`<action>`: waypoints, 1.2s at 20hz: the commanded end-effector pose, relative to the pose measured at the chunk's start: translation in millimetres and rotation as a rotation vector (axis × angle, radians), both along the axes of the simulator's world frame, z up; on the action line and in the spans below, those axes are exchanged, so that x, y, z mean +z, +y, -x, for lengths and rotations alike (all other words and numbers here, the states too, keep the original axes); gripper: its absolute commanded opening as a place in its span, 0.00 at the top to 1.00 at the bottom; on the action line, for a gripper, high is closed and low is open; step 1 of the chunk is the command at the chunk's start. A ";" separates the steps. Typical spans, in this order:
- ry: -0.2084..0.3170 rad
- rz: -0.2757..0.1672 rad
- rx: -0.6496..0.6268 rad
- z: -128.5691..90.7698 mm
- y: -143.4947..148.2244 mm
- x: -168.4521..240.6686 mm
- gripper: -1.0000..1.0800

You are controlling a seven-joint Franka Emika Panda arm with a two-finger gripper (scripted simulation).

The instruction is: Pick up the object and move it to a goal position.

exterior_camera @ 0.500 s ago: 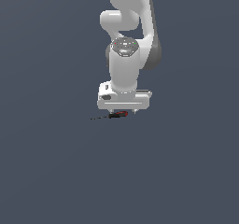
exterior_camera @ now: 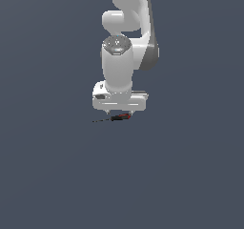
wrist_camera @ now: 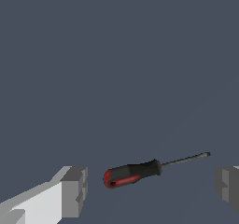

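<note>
The screwdriver [wrist_camera: 140,171] lies flat on the dark grey floor, with a black handle, a red cap and a thin dark shaft. In the exterior view the screwdriver [exterior_camera: 118,118] shows just under the white hand, its shaft pointing to that view's left. My gripper [wrist_camera: 151,190] is open, one finger [wrist_camera: 74,190] on each side of the screwdriver, with the handle between them. The fingers do not touch it. In the exterior view my gripper [exterior_camera: 120,114] is low over the floor, its fingertips mostly hidden by the hand.
A flat dark grey floor [exterior_camera: 57,175] fills both views. The white arm [exterior_camera: 125,42] rises above the hand. No goal marker shows.
The hand has shifted a little to the exterior view's left. The screwdriver has not moved.
</note>
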State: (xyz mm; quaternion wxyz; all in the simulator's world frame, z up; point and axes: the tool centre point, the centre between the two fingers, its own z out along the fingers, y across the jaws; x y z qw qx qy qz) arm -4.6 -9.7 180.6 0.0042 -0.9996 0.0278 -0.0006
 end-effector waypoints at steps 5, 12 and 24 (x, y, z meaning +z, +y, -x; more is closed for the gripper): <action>0.001 -0.001 -0.013 0.8 -3.5 0.3 0.04; 0.002 -0.004 -0.074 3.5 -4.9 -6.0 0.04; 0.009 -0.013 -0.339 16.2 -11.0 -33.2 0.04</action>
